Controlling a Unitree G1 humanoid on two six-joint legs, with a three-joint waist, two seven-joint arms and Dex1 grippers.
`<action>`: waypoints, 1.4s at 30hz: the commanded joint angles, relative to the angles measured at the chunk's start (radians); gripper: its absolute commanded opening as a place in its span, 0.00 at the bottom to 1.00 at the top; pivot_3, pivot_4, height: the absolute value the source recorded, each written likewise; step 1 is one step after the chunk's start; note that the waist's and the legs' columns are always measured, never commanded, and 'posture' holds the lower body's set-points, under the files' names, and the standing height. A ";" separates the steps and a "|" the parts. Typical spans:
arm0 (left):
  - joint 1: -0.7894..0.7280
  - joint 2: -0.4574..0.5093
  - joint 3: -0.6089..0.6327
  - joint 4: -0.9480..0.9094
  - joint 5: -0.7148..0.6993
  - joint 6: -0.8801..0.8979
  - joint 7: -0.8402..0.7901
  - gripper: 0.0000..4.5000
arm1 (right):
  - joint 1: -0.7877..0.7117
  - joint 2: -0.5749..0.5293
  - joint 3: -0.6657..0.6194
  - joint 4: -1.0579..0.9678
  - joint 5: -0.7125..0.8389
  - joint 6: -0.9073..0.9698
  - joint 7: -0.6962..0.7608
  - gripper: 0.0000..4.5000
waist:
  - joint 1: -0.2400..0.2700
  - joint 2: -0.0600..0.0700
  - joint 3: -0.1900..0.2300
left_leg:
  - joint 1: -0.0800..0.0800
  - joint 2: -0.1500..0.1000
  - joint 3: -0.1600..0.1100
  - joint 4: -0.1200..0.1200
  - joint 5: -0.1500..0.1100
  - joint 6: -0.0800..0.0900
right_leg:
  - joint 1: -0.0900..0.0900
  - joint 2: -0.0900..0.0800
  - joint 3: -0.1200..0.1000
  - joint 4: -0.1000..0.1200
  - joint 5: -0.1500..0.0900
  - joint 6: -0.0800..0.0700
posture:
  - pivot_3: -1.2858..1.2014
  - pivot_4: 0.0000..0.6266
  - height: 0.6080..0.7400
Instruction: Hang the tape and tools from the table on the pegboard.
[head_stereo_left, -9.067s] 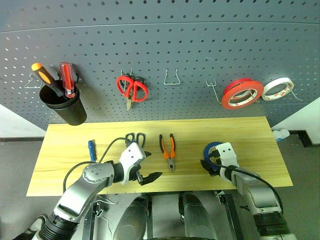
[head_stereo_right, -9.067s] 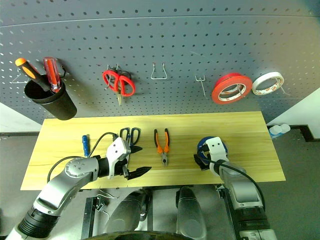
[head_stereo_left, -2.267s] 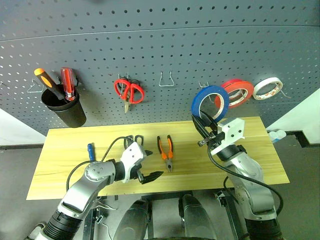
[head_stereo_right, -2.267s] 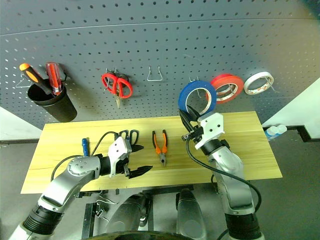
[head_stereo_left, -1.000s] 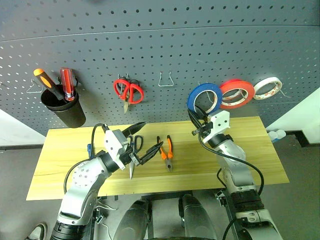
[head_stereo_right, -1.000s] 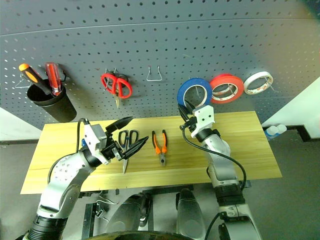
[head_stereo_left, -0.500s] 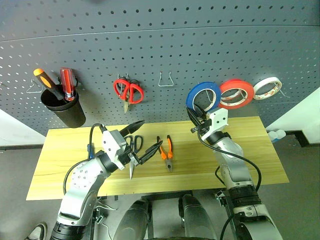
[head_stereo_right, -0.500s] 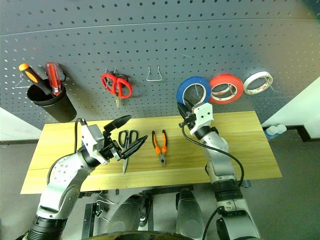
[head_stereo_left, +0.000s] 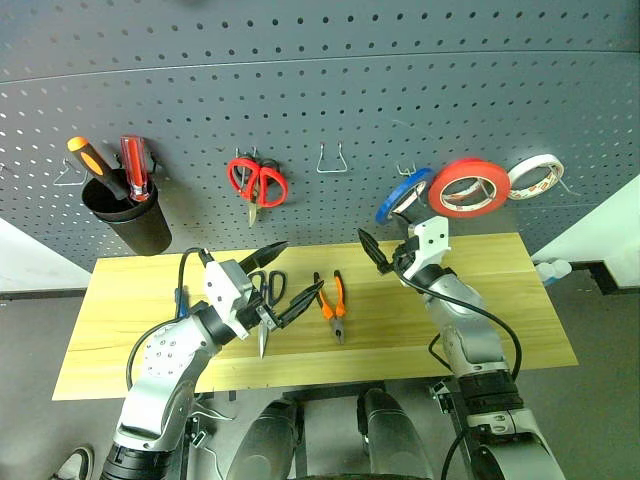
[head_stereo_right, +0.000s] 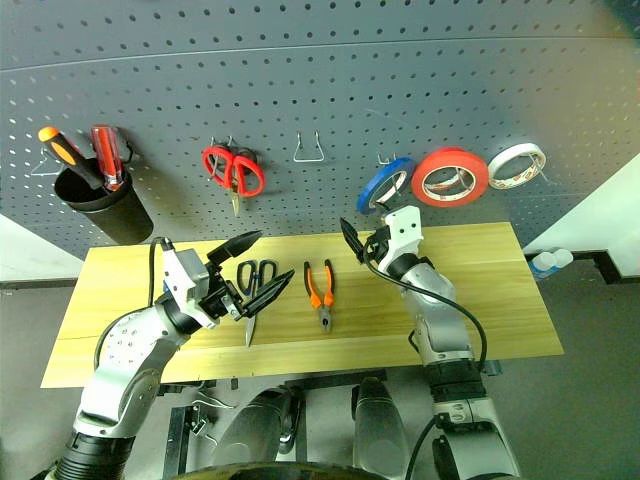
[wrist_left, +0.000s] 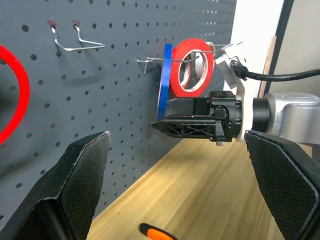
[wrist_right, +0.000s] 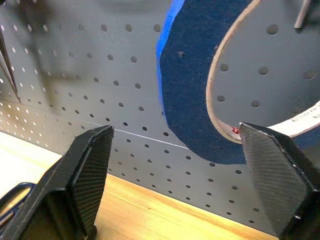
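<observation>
The blue tape (head_stereo_left: 401, 194) hangs tilted on a thin hook of the dark grey pegboard (head_stereo_left: 450, 80), just left of a red-orange roll. My right gripper (head_stereo_left: 385, 245) is open just below and in front of the tape (wrist_right: 190, 90), holding nothing. Over the wooden table (head_stereo_left: 500, 300), my left gripper (head_stereo_left: 300, 268) is open and empty above the dark-handled scissors (head_stereo_left: 262, 318), which lie flat. The orange-and-black pliers (head_stereo_left: 335, 303) lie just right of them. The blue-handled screwdriver (head_stereo_left: 180, 300) lies at the left, partly hidden by my left arm.
On the pegboard hang a black cup (head_stereo_left: 130, 215) with orange and red screwdrivers, red-handled scissors (head_stereo_left: 260, 181), a bare wire hook (head_stereo_left: 335, 160), the red-orange roll (head_stereo_left: 470, 186) and a white roll (head_stereo_left: 535, 176). The table's right half is bare wood.
My right gripper has opened and let go of the blue tape, which now hangs edge-on on its hook. The left arm has moved up.
</observation>
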 joint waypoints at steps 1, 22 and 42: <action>0.031 0.023 0.017 -0.027 -0.001 0.001 0.001 1.00 | 0.051 -0.024 0.015 -0.085 -0.019 0.073 -0.010 0.88 | 0.000 0.000 0.000 | 0.000 0.000 0.000 0.000 0.000 0.000 | 0.000 0.000 0.000 0.000 0.000 0.000 | 0.55 0.33 0.85; 0.138 0.081 0.053 -0.057 -0.027 0.074 0.016 1.00 | 0.359 -0.088 0.150 -0.629 0.007 0.538 -0.020 0.88 | 0.001 -0.001 -0.001 | 0.001 0.001 -0.001 -0.002 -0.001 0.002 | 0.001 0.000 0.000 -0.001 0.000 0.000 | 0.54 0.35 0.85; 0.143 0.089 0.044 -0.066 -0.017 0.101 0.011 1.00 | 0.395 -0.116 0.146 -0.638 -0.002 0.592 -0.037 0.88 | 0.003 0.000 0.000 | -0.001 0.001 -0.001 -0.003 -0.001 0.002 | -0.001 0.000 -0.001 -0.002 0.000 0.000 | 0.54 0.37 0.85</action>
